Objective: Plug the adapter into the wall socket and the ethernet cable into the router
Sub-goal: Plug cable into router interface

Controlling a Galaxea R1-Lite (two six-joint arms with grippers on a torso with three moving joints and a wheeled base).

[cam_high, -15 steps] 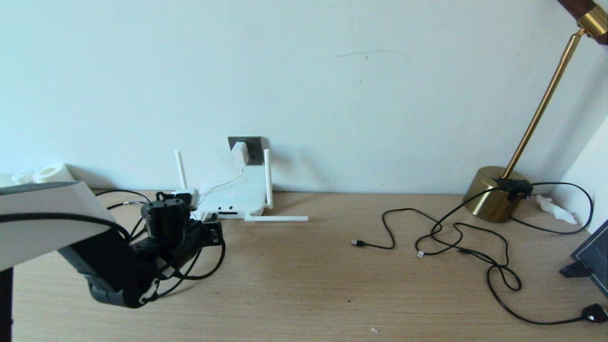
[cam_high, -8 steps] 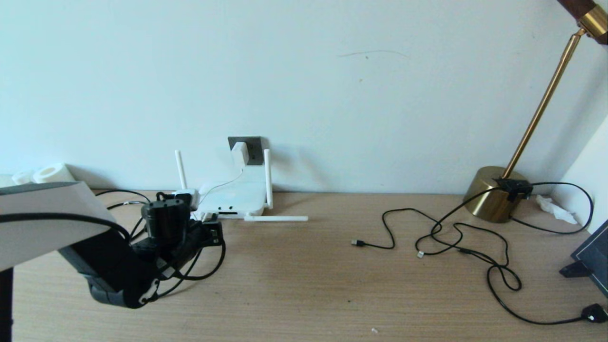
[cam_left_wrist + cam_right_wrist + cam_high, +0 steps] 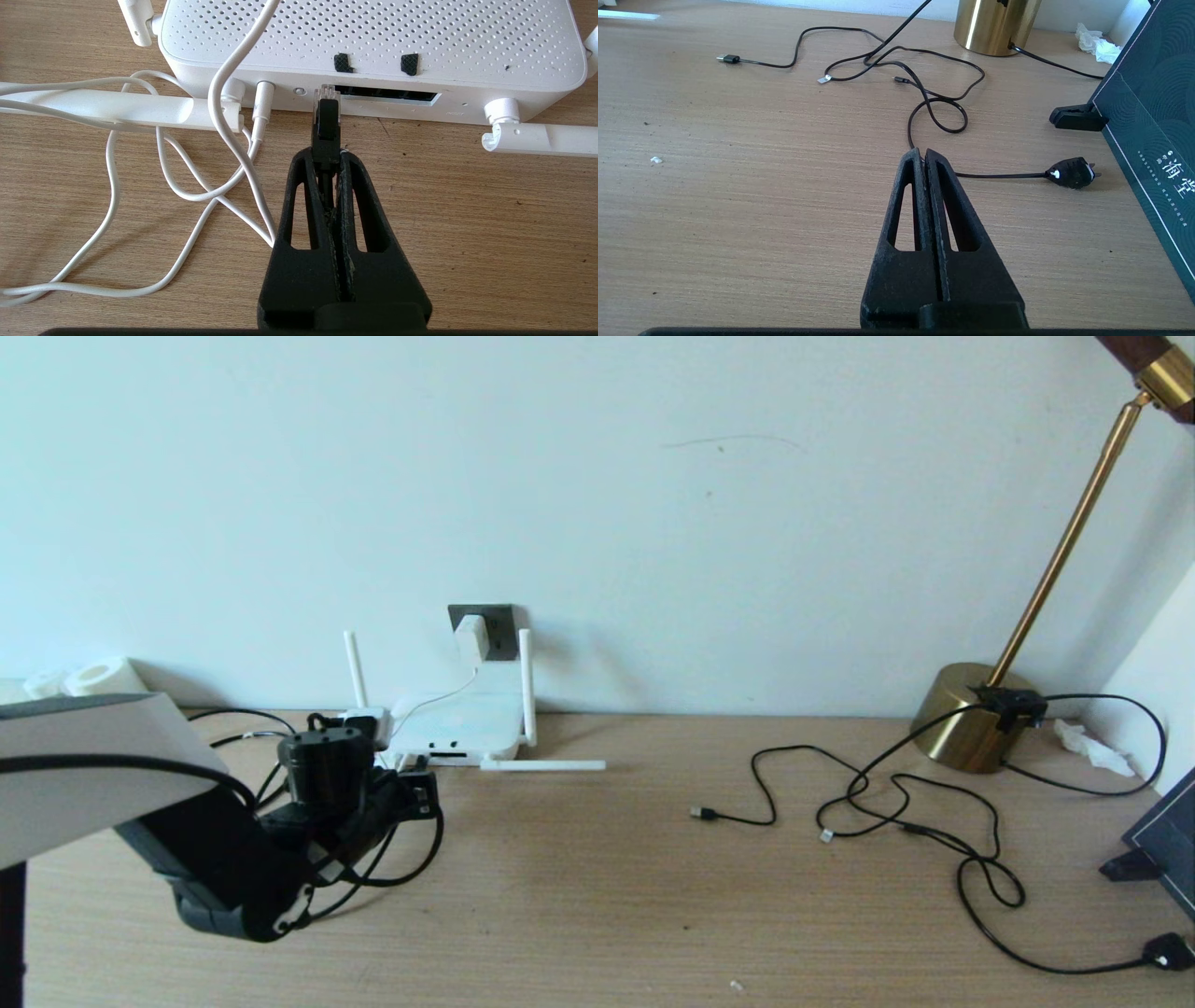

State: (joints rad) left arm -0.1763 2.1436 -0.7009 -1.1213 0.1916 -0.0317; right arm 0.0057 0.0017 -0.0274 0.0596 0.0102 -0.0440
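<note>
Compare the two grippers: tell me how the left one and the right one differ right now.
The left gripper is shut on the ethernet cable, its clear-tipped plug at the router port slot; the right gripper is shut on nothing. The left points at the router's face, the right over bare table toward loose black cables. Both are black, with slotted fingers pressed together.

I see a white router [image 3: 369,42], its top dotted with fine holes, a white adapter [image 3: 471,635] on a dark grey socket [image 3: 495,625], and a black ethernet cable [image 3: 327,123] with a clear tip. My black fingers [image 3: 303,186] sit over a light wood-grain bench [image 3: 597,896]. The lamp [image 3: 971,714] is brass-gold, and the box [image 3: 1153,121] is dark teal with a faint wave pattern.
</note>
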